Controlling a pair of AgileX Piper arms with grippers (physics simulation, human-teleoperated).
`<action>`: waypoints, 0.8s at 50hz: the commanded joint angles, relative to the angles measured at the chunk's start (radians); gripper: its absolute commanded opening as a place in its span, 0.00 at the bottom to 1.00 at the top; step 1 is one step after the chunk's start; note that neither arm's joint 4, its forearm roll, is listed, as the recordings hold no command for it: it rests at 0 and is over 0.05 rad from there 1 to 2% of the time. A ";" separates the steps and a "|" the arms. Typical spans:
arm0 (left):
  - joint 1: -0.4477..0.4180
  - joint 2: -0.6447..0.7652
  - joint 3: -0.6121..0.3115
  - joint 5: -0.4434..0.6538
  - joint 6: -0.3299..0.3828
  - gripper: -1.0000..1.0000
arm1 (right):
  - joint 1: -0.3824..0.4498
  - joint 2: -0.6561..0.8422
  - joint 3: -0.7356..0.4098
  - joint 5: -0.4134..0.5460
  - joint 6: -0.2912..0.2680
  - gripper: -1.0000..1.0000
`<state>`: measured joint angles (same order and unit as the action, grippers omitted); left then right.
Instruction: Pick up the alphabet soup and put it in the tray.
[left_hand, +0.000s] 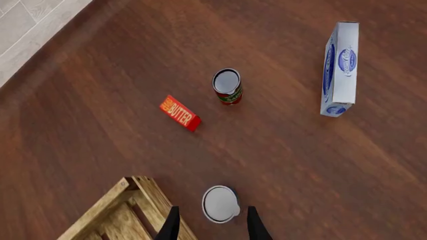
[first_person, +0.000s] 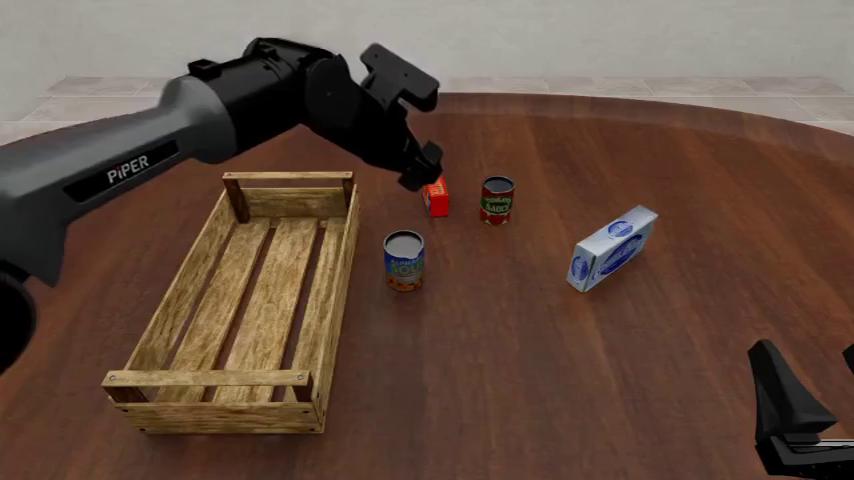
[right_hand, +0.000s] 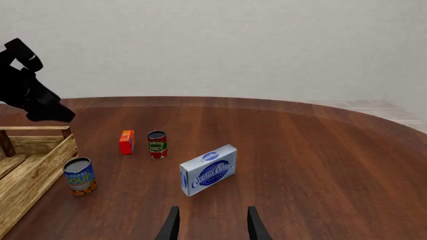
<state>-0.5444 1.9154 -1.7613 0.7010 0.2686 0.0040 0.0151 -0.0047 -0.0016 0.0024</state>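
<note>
Item 1: alphabet soup (first_person: 404, 260). Blue-label can, grey top, upright on the table (first_person: 561, 340), just beside the tray's long right-hand wall, outside it, not touching. Not yet gripped. Upright stance leaves the sides free for a grip from above.

Item 2: tray (first_person: 334, 290). Long slatted light-wood crate, low plank sides, nothing inside. Low wall next to the can should mean only a short carry over.

Item 3: left gripper (left_hand: 213, 225). Raised well above the table, pointing down. Fingers spread wider than the can, holding nothing; in the wrist view the grey lid sits between the two tips, far below. Judged: lining up for descent; not centred on the can, but beyond it toward the butter box.

Item 4: right gripper (right_hand: 212, 222). Parked low at near right, fingers apart, empty, well away from the can. Looks idle.

Item 5: red-and-green can (first_person: 497, 200). Upright, beyond the soup. Wrong can; risk only if aim drifts.

Item 6: butter box (first_person: 435, 197). Red, near that can.

Item 7: cream cheese box (first_person: 613, 249). White-blue, well to the right.
</note>
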 joint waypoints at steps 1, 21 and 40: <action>-0.001 0.012 0.012 -0.010 -0.007 1.00 | -0.001 -0.004 0.000 0.002 -0.001 1.00; 0.010 0.044 0.012 -0.015 -0.018 1.00 | -0.001 -0.004 0.000 0.002 -0.001 1.00; -0.007 0.085 -0.007 -0.032 -0.038 1.00 | -0.001 -0.004 0.000 0.002 -0.001 1.00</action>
<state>-0.5494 1.9810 -1.7631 0.6788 0.2409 0.0040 0.0152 -0.0047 -0.0017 0.0024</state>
